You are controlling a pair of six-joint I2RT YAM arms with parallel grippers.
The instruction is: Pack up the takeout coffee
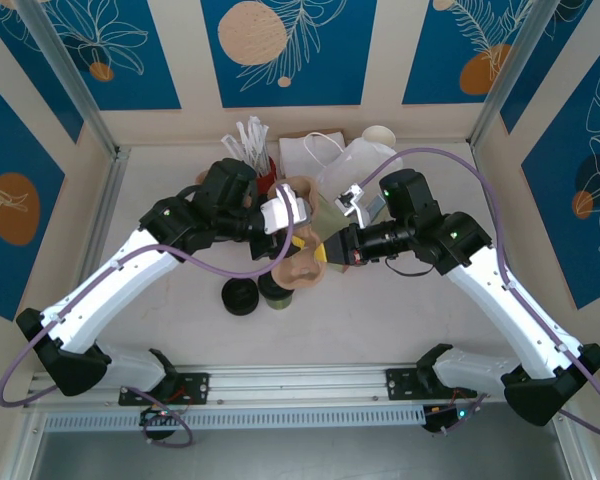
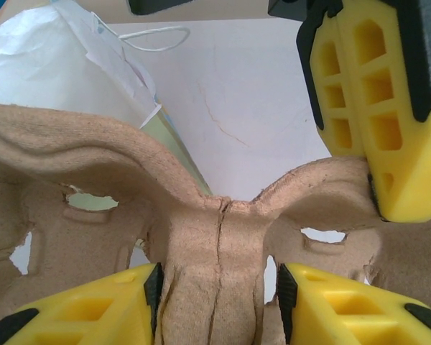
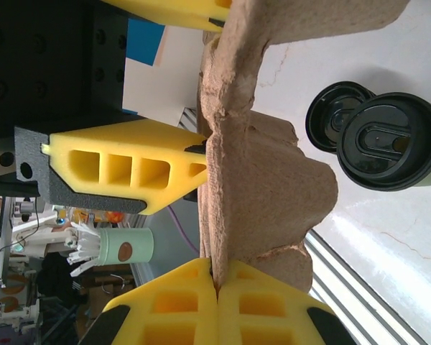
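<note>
Nearest the arm bases, the takeout coffee [image 1: 276,290] is seen standing upright on the table [image 1: 400,320], lidded in black, with a low pile of black lids [image 1: 242,297] just beside it on the left. Just behind these, a brown pulp cup carrier [image 1: 302,268] is held between the two arms, apart from the cup. The right gripper [image 3: 217,287] is closed tight on the carrier's edge, its yellow fingers pinched together on the cardboard. The left gripper [image 2: 217,305] is set partly apart astride the carrier's cracked central ridge, with a pad close against each side; whether the ridge is actually clamped cannot be told. Further back, a white paper bag [image 1: 310,152] and a clear plastic bag [image 1: 352,172] are seen side by side, and by the rear wall a cup of white utensils [image 1: 252,140] and a cream paper cup [image 1: 378,135] are placed
</note>
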